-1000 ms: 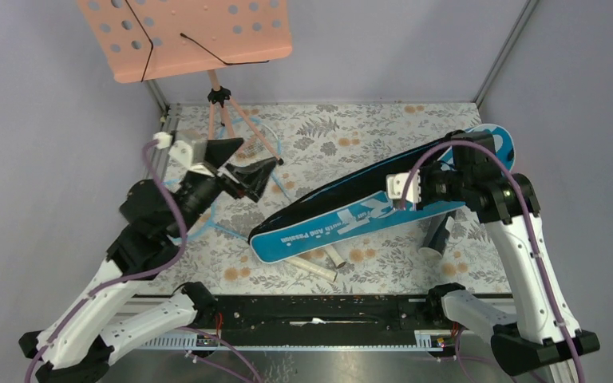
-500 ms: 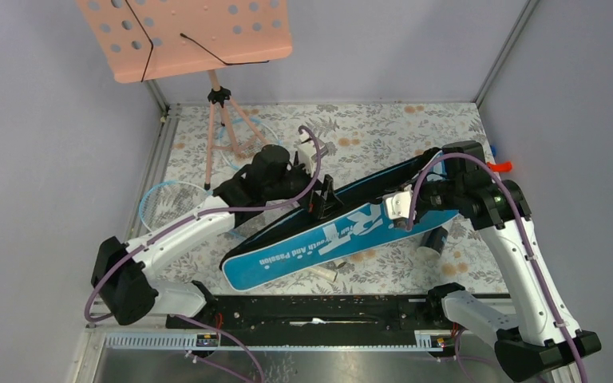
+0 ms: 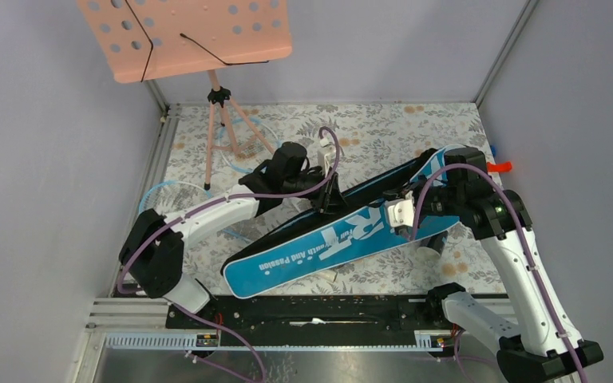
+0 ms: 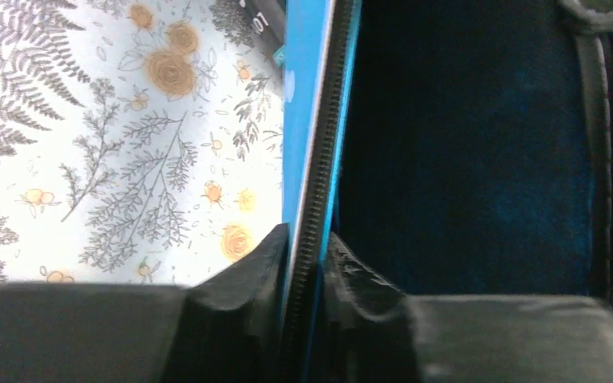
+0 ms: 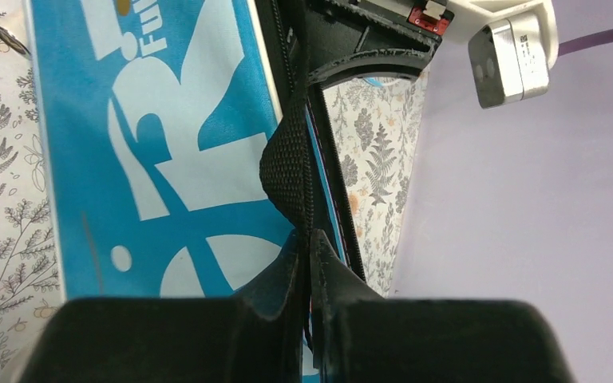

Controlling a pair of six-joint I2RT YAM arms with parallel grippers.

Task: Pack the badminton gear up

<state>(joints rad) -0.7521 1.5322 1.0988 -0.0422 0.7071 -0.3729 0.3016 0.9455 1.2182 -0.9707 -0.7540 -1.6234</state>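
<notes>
Bag-opening step. The blue SPORT bag (image 3: 319,243) lies diagonally at centre. Our left gripper (image 4: 307,249) pinches its zipper edge, and our right gripper (image 5: 310,249) is clamped on its black strap (image 5: 287,171). Next, we judge, the mouth must be parted toward the racket (image 3: 166,198) at nine o'clock.

In the top view's upper left, the pink music stand (image 3: 183,36) is cut off by the frame edge. The blue bag (image 3: 327,239) hides most of the dark tube (image 3: 429,252).
</notes>
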